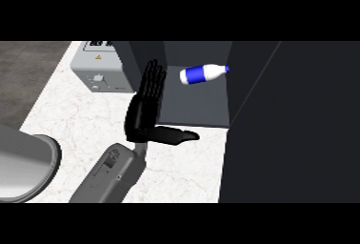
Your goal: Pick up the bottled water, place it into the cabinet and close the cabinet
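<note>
**Q:** Fig. 1, head view. What state is the left hand in?

**A:** Open and holding nothing. The fingers are straight and together, pointing away from the robot. The thumb juts out to the right. The forearm enters from the lower edge, over the counter. The fingertips reach up alongside the left wall of the cabinet. The right hand is not in view.

**Q:** Where does the bottle lie from that hand?

**A:** Just right of the fingertips, near them but apart. It lies on its side on the cabinet floor, toward the back. Its long axis runs roughly across the view, with the blue cap at the right end and tipped slightly away. (Judged from how it lies, the placing step looks done.)

**Q:** On which relation does the coming move turn?

**A:** Most likely on hand to door. The door is the dark panel filling the right of the view, standing open. Its left edge slants from the cabinet's right side down toward the robot. It is on the thumb side of the hand, and a strip of counter separates the thumb tip from that edge. Of the two hands only the left one shows, so it is the only candidate that can be judged. Closing would call for a move rightward to the panel. Where the hinge sits cannot be told.
</note>
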